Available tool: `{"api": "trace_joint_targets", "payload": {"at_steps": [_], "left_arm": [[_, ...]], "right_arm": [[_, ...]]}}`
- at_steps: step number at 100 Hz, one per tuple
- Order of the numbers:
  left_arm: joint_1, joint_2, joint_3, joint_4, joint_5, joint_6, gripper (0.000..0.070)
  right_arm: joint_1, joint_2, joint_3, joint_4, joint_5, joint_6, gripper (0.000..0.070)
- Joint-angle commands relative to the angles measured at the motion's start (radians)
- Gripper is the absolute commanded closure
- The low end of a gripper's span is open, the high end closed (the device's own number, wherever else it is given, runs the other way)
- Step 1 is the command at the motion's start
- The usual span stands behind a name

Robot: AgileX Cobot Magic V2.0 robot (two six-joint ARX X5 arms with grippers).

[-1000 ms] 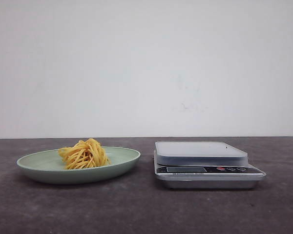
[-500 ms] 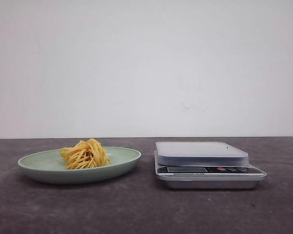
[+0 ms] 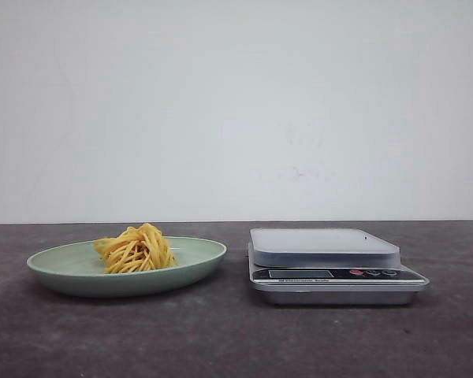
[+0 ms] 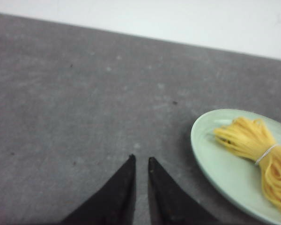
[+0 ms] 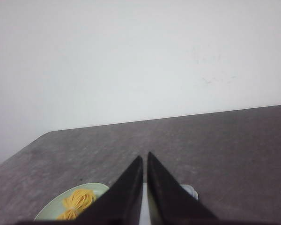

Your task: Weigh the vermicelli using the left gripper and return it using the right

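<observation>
The vermicelli (image 3: 135, 249), a small yellow-orange nest tied with a white band, lies in the pale green plate (image 3: 55, 268) at the left of the table. A silver scale (image 3: 325, 244) with a bare pan stands to its right. Neither gripper shows in the front view. My left gripper (image 4: 141, 158) hovers over bare table beside the plate (image 4: 215, 159) and the vermicelli (image 4: 253, 140), its jaws together with a narrow slit, holding nothing. My right gripper (image 5: 144, 155) is shut and empty, well above the table. Below it are the plate (image 5: 49, 211), the vermicelli (image 5: 77, 201) and a corner of the scale (image 5: 189, 190).
The dark grey tabletop (image 3: 236, 339) runs back to a plain white wall (image 3: 236, 110). Plate and scale stand side by side with a small gap between them.
</observation>
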Motion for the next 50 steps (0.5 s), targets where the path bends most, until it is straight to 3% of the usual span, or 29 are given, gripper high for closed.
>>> {"api": "trace_joint_targets", "payload": {"at_steps": [1,50], "left_arm": [[0.000,-0.003,-0.012,0.020,0.001,0.039,0.0684],[0.000,-0.003,-0.071,0.077,0.013,0.103,0.0684]], "right_arm": [[0.002,0.001,0.012,0.010,0.000,-0.011,0.0693],[0.002,0.001,0.012,0.010,0.000,-0.011,0.0693]]}}
